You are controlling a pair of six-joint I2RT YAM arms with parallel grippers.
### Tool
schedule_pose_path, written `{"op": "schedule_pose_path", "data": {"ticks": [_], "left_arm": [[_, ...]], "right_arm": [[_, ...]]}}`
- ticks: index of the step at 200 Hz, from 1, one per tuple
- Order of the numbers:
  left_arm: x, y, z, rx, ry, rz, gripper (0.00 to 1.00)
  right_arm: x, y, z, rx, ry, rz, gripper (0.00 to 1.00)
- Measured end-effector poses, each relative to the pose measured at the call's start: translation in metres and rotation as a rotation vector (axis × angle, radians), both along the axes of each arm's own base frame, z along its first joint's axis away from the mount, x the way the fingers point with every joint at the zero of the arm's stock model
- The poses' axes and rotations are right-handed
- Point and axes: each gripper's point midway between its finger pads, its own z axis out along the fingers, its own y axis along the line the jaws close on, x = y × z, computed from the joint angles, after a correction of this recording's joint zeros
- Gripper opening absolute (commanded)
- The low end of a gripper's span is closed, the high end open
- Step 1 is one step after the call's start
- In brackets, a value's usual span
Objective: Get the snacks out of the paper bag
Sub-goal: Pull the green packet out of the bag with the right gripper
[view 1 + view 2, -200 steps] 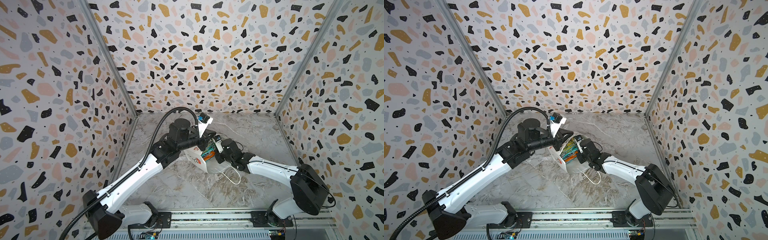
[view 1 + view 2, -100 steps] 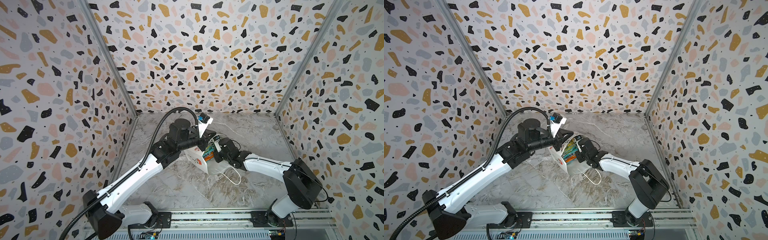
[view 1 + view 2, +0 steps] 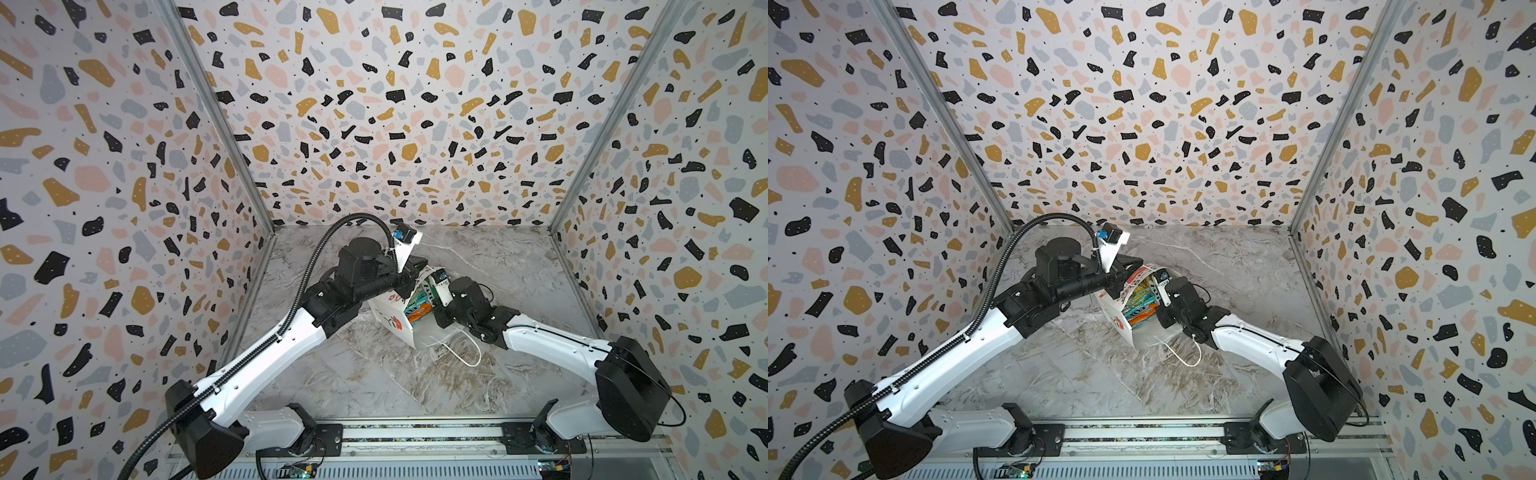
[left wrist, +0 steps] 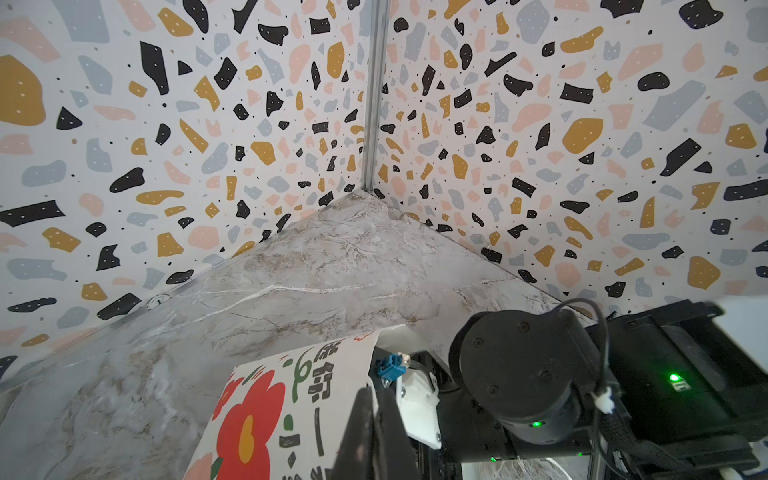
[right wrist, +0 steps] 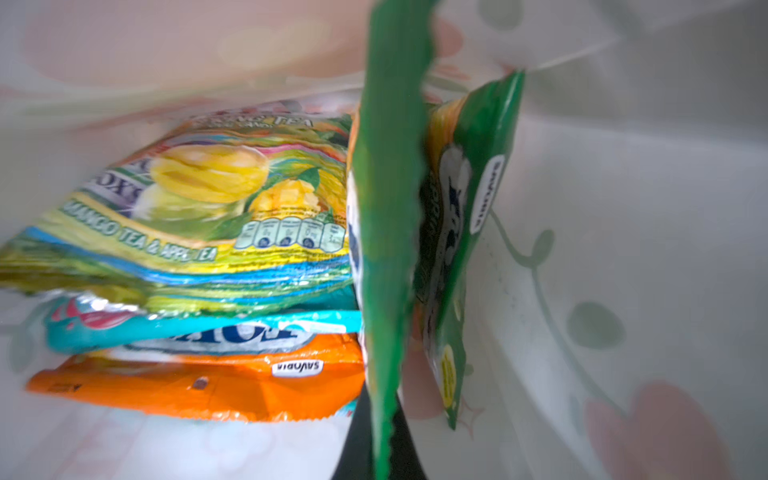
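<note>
— Which step was it?
— The first pull, I judged. The right claw (image 5: 380, 432) pinched the dark green pouch (image 5: 390, 208) inside the paper bag (image 3: 390, 320), which lay tilted on the counter (image 3: 374, 382). The left claw (image 4: 374, 440) was pressed shut on its rim.
— And next?
— A straight draw out the mouth. The other snacks (image 5: 208, 257) were stacked just beside it and could drag along, and the cord handle (image 3: 469, 365) trailed by the opening.

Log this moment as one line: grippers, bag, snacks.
left gripper: shut on paper bag rim | right gripper: inside bag, shut on green pouch | other pouches: in bag
</note>
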Motion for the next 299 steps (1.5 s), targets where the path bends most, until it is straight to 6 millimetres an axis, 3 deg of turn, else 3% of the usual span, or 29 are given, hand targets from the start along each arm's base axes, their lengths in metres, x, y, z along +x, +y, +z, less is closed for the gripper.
{"op": "schedule_pose_path", "data": {"ticks": [56,144,194,246,271,299], "left_arm": [[0.002,0.001,-0.005,0.008,0.002,0.015,0.0],[0.002,0.001,-0.005,0.007,0.001,0.015,0.0],[0.002,0.001,-0.006,0.008,0.002,0.015,0.0],[0.0,-0.001,-0.006,0.004,0.006,-0.003,0.0],[-0.003,-0.003,-0.005,0.002,0.008,-0.018,0.0],[-0.005,-0.004,-0.005,0.0,0.009,-0.028,0.0]], "right_arm": [[-0.023,-0.009,0.033,0.055,-0.049,0.061,0.0],[-0.065,-0.035,0.12,0.162,-0.224,0.133,0.0],[-0.074,-0.062,0.166,0.182,-0.33,0.068,0.0],[-0.067,-0.116,0.197,0.173,-0.458,-0.179,0.0],[-0.053,-0.142,0.195,0.138,-0.462,-0.314,0.0],[-0.025,-0.172,0.174,0.094,-0.403,-0.437,0.0]]}}
